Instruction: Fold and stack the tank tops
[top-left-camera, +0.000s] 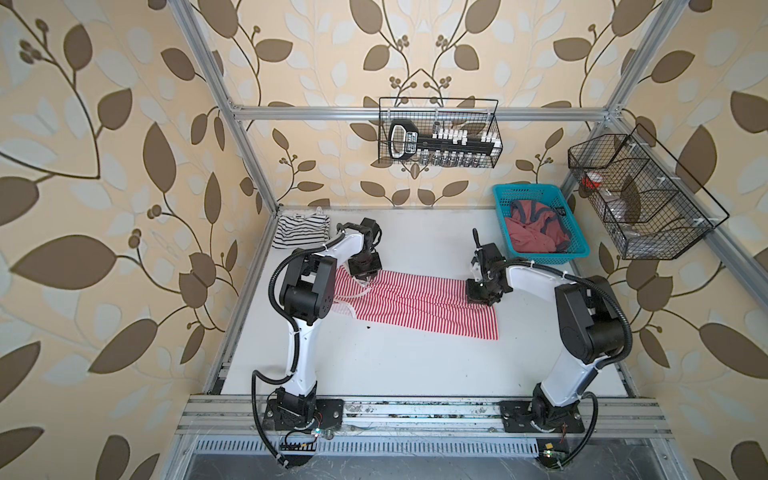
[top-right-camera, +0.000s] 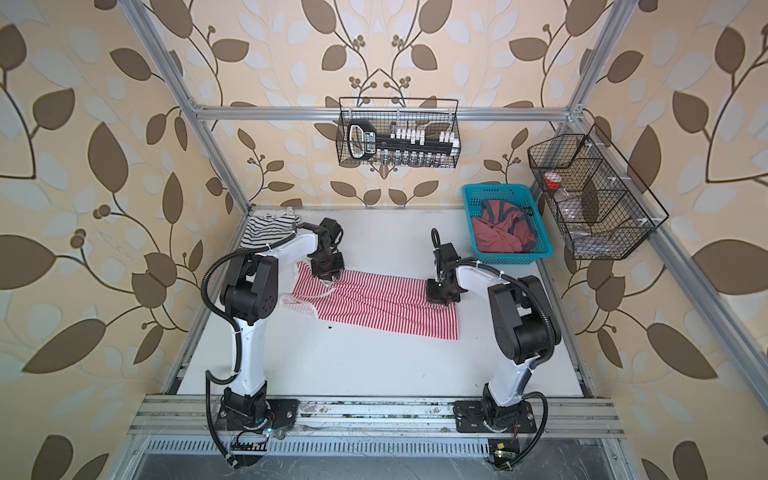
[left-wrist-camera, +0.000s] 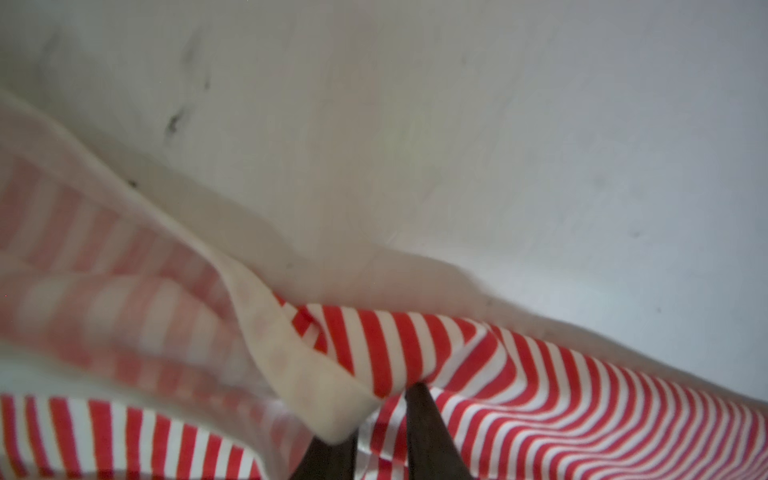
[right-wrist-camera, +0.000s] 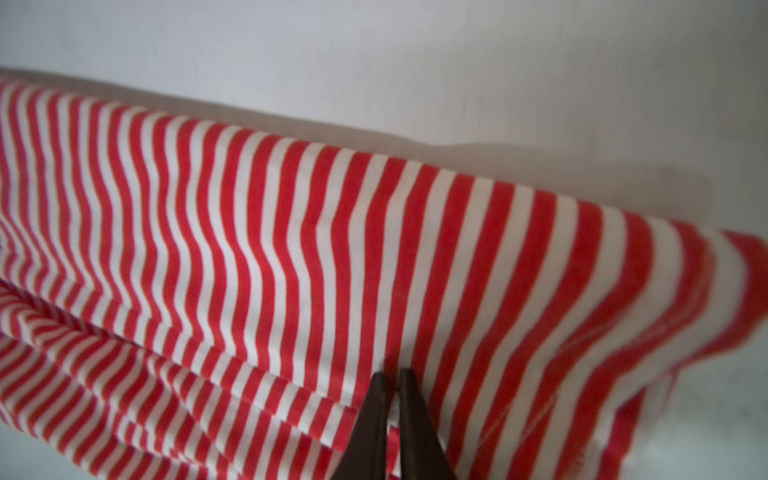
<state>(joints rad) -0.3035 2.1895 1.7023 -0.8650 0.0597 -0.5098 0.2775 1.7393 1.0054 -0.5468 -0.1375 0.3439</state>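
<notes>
While boxed in by leaf wallpaper (top-left-camera: 104, 166) and alu frame (top-left-camera: 324, 113), have white tabletop (top-left-camera: 395, 365) with red-striped tank top (top-left-camera: 415, 307) stretched out mid-table, black-striped tank top (top-left-camera: 301, 232) in back-left corner, teal basket (top-left-camera: 525, 193) back-right. Can confirm grip only via wrist views: left gripper (left-wrist-camera: 378, 419) nipped narrow on strap-end fabric, right gripper (right-wrist-camera: 392, 376) nearly closed on hem-end cloth. Get 2 wire baskets (top-left-camera: 440, 160) only in both top views.

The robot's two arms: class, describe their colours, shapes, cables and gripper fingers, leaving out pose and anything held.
Both the left arm and right arm have smooth white links joined by bulky black joint housings, on black base plates. A black corrugated cable loops outside each, fastened with white ties. The left gripper and right gripper end in slim, dark, tapering fingers.
</notes>
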